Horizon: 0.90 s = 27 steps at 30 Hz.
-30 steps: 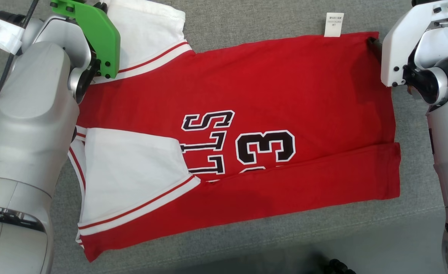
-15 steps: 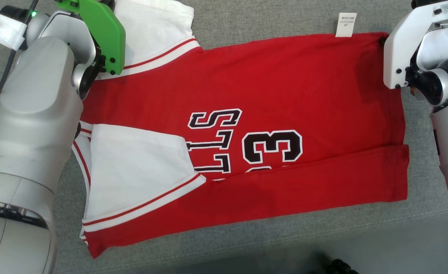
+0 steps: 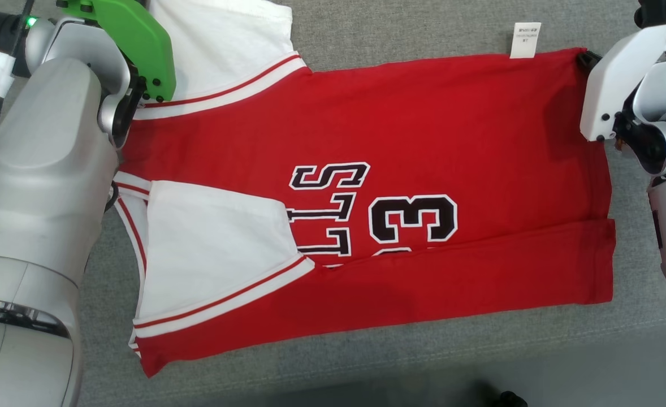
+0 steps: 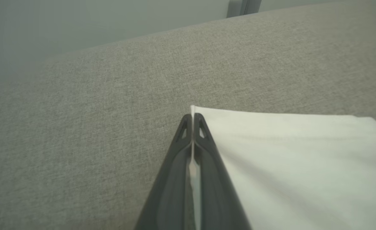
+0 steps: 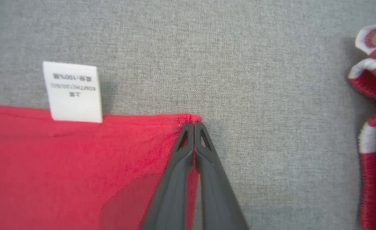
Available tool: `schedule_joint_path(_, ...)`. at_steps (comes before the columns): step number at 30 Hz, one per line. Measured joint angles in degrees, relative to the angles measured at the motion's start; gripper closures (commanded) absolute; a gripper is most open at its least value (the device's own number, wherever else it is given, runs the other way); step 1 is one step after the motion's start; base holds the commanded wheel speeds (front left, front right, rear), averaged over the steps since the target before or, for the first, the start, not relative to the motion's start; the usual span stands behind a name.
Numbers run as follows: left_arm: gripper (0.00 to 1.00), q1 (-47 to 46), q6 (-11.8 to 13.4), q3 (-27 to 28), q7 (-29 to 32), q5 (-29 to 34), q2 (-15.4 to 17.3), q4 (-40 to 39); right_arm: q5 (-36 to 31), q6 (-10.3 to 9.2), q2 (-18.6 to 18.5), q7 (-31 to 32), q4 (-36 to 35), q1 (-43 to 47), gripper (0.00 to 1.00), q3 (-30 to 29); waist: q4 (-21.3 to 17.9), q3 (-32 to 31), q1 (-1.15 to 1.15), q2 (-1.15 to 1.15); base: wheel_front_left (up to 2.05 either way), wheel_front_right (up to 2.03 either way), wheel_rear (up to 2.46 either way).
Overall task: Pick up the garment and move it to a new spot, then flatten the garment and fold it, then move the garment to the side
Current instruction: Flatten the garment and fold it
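So the red jersey (image 3: pixel 423 124) is lying flat on the grey cushion (image 3: pixel 401 28), 6 o'clock edge folded over, left gripper (image 4: pixel 192 119) pinching its white sleeve (image 4: pixel 287 153) at 11 o'clock, right gripper (image 5: pixel 193 126) pinching the 1 o'clock hem corner (image 5: pixel 188 118), so more folding's probably coming.

So the jersey (image 3: pixel 401 130) is red with white sleeve panels edged in red-and-white stripes. It's lying flat and sideways on the grey fabric surface (image 3: pixel 395 28), front up, with black white-outlined letters (image 3: pixel 333 209) and a big 3 (image 3: pixel 412 217). The near long edge is folded over into a band (image 3: pixel 452 271) that hides part of the print, and one white panel (image 3: pixel 214 243) lies over the front. A white care tag (image 3: pixel 525 40) sticks out past the far edge. The left gripper (image 4: pixel 192 119) pinches the far white panel's corner, and the right gripper (image 5: pixel 194 126) is closed at the red corner near the tag.
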Motion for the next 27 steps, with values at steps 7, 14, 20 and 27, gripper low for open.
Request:
schedule_joint_path(7, 1.00, 2.00, 0.31, 2.48, -6.98, -2.65, -0.38, -2.54, 3.67, -0.01, -1.05, -6.03, -4.82, 3.74, 1.00, -0.43, 1.52, -1.40, 0.00, 0.00, 0.00, 0.00, 0.00)
schedule_joint_path(14, 1.00, 7.96, 1.12, 4.91, -14.10, -5.24, -0.26, -8.21, 6.23, -0.01, -2.72, -7.65, -9.31, 9.17, 1.00, -1.11, 2.87, -4.32, 0.00, 0.00, 0.00, 0.00, 0.00)
schedule_joint_path(20, 1.00, 17.42, 3.30, 6.89, -17.07, -6.44, 1.91, -18.38, 6.55, -0.01, -4.45, -8.55, -13.21, 15.76, 1.00, -2.38, 3.68, -7.54, 0.00, 0.00, 0.00, 0.00, 0.00)
schedule_joint_path(27, 1.00, 31.50, 8.46, 6.97, -16.22, -6.41, 5.53, -34.41, 8.71, -0.02, -6.31, -9.39, -17.06, 23.53, 1.00, -2.60, 4.62, -11.68, 0.00, 0.00, 0.00, 0.00, 0.00)
